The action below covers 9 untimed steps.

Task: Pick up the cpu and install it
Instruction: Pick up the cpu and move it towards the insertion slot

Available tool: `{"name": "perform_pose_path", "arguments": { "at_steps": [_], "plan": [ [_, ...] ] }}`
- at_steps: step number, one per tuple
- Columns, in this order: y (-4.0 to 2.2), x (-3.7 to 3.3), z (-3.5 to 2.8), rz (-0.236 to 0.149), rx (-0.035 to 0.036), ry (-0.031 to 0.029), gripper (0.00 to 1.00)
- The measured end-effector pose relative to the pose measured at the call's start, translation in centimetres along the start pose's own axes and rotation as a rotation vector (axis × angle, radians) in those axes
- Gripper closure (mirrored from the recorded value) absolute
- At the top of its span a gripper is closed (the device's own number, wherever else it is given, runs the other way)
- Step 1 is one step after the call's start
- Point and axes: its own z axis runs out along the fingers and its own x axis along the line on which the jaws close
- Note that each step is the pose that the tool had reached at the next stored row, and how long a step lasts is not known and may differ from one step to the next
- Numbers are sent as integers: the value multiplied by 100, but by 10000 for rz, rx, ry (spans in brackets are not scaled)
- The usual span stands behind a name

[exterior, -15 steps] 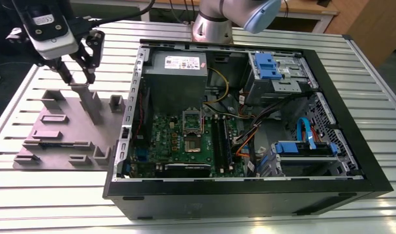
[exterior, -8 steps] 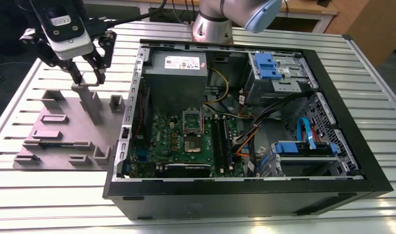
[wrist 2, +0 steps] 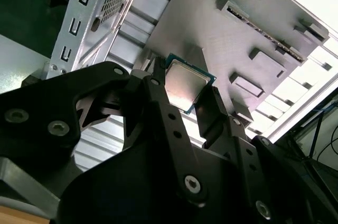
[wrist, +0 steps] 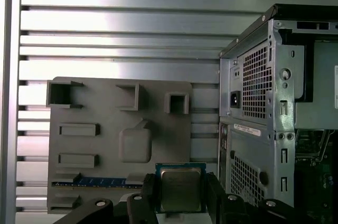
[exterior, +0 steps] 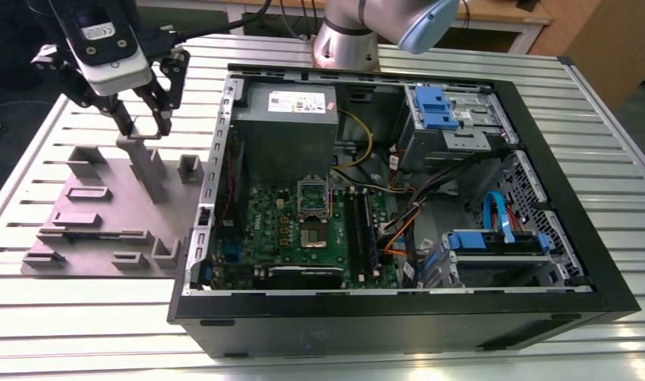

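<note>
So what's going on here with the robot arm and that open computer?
A robot arm is partway through installing a cpu. Its gripper hangs over the grey tray, which lies on the exterior view's left of the open computer case. In both wrist views the cpu is clamped between the gripper's fingers, above the tray. It has not yet reached the motherboard inside the case.

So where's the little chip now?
The cpu is gripped in the pincer, in both wrist views, just above the grey tray, at the exterior view's left of the computer case.
</note>
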Motion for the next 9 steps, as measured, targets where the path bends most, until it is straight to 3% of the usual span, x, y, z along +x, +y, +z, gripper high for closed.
{"name": "perform_pose_path", "arguments": {
  "at_steps": [5, 9],
  "plan": [
    [0, -21, -1, 1, 2, 2, 53],
    [0, -100, 2, 22, 2, 1, 53]
  ]
}}
